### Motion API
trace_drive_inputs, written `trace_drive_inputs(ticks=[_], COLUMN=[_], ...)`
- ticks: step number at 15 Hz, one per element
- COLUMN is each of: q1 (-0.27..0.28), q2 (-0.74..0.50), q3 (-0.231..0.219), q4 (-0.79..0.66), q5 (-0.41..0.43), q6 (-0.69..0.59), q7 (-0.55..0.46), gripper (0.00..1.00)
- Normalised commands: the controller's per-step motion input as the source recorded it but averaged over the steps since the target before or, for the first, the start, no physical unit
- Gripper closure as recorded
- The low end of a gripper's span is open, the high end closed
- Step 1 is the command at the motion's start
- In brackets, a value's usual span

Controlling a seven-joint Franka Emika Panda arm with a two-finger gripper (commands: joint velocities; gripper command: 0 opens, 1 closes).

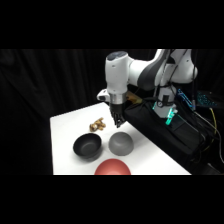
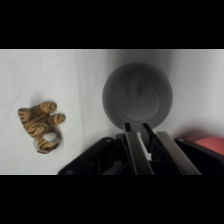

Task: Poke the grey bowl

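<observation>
The gripper [image 2: 139,131] hung with its two fingers nearly closed on nothing, only a slit between them. Directly ahead and below the tips sat the one small round matte grey bowl [image 2: 138,96], apart from them. Off to one side lay one striped toy tiger [image 2: 42,126]; one glossy black bowl [image 1: 87,146] and one red bowl [image 1: 112,167] sat beyond.

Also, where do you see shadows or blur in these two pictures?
Side view: the background is dark, the table brightly lit, and all edges look soft. Wrist view: a grey shadow lies on the table around the grey bowl, the gripper is dark and blurred, and the tiger toy shows clearer.
</observation>
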Motion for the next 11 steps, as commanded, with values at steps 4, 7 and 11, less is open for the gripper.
trace_drive_inputs(ticks=[4, 7, 11], q1=[-0.083, -0.086, -0.093], q2=[-0.2, -0.13, -0.07], q3=[0.079, 0.084, 0.079], q4=[0.18, 0.18, 0.16], q5=[-0.046, -0.05, -0.026], q6=[-0.35, -0.28, -0.22], q7=[0.03, 0.01, -0.04], gripper=[0.05, 0.0, 0.0])
